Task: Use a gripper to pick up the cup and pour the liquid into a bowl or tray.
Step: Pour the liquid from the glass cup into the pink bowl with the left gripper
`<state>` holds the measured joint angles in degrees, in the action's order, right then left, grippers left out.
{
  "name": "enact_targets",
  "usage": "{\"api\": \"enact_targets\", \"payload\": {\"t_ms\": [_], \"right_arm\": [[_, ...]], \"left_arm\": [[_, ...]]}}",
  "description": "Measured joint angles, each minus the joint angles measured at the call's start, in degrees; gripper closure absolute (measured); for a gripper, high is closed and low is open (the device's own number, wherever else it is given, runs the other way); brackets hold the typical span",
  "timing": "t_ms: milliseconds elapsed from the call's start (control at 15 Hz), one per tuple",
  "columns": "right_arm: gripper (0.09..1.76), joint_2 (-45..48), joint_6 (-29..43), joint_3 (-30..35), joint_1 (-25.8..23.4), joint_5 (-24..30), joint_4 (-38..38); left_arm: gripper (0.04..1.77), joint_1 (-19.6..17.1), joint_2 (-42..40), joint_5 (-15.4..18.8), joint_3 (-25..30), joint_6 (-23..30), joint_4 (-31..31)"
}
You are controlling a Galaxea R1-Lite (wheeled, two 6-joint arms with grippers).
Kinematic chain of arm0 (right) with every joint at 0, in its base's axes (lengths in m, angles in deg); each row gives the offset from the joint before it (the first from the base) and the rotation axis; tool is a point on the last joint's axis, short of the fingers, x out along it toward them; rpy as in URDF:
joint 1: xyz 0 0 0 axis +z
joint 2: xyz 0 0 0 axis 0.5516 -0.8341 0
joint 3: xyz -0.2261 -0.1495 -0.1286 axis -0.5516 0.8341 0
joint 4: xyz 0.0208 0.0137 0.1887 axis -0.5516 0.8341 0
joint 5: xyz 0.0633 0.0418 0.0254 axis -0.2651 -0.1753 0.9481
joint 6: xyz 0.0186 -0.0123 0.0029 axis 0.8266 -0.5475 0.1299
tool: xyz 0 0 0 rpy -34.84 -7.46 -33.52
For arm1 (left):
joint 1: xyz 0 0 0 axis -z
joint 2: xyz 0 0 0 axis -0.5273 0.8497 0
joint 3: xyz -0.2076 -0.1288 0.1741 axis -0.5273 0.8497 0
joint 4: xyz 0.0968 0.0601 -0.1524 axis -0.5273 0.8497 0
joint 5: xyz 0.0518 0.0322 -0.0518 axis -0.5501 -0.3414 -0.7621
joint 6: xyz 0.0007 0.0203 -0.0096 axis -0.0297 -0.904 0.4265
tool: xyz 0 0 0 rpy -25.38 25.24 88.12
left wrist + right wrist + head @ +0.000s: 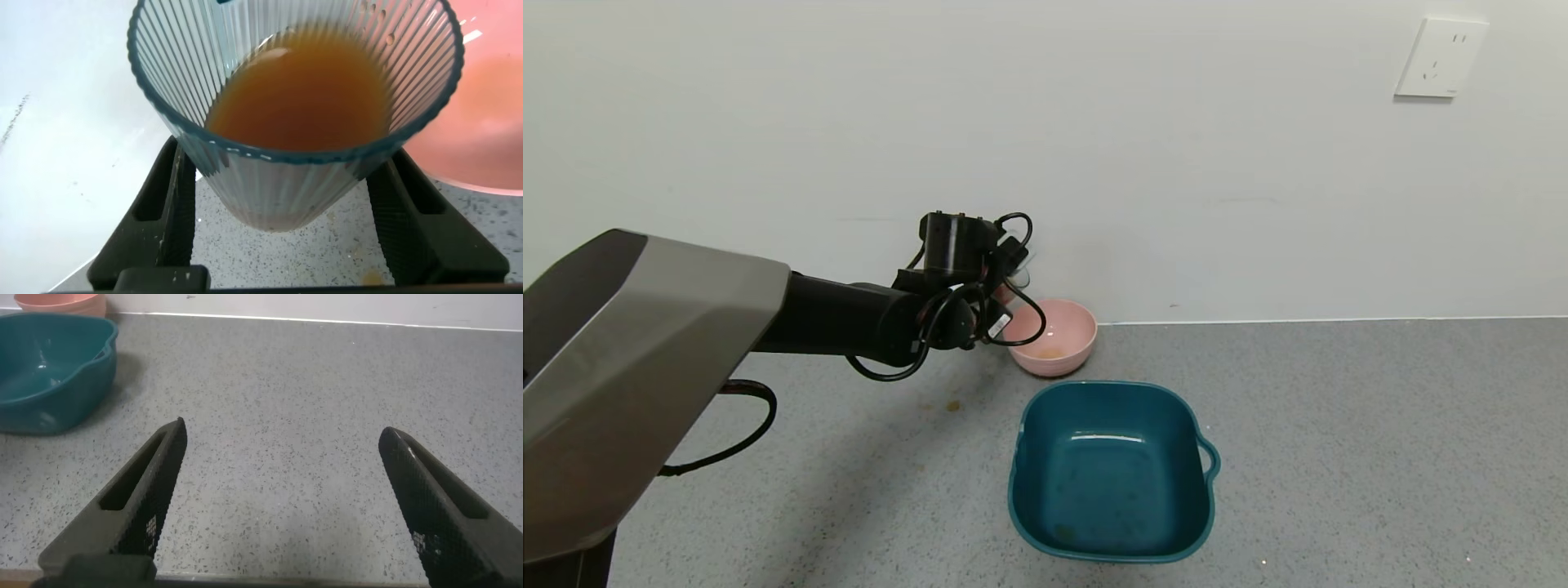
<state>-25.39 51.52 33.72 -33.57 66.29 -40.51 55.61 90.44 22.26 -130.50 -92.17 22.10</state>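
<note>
My left gripper (1011, 273) is shut on the ribbed pale blue-green cup (1021, 276) and holds it in the air just beside the near-left rim of the pink bowl (1072, 358). Cables and the hand hide most of the cup in the head view. In the left wrist view both fingers (167, 204) press on the cup (278, 192). It holds orange-brown liquid (302, 90) and is tilted. The pink bowl (490, 122) lies just to the right of it. A little orange liquid (1049, 353) lies in the bowl's bottom. My right gripper (282, 433) is open and empty above bare table top.
A dark teal square basin (1107, 490) with a handle stands in front of the pink bowl; it shows in the right wrist view (49, 367) too. A small orange stain (952, 404) marks the grey speckled surface. A white wall with a socket (1441, 57) stands right behind.
</note>
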Motion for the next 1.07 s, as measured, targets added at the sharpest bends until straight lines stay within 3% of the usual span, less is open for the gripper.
{"api": "enact_targets", "payload": {"t_ms": [667,1067], "right_arm": [[0.14,0.0,0.0,0.0,0.0,0.0,0.02],[0.14,0.0,0.02,0.0,0.0,0.02,0.02]], "left_arm": [[0.57,1.87,1.12,-4.61,-1.07,-7.55,3.69],[0.57,3.02,2.94,-9.92,-3.12,-12.31,4.96]]}}
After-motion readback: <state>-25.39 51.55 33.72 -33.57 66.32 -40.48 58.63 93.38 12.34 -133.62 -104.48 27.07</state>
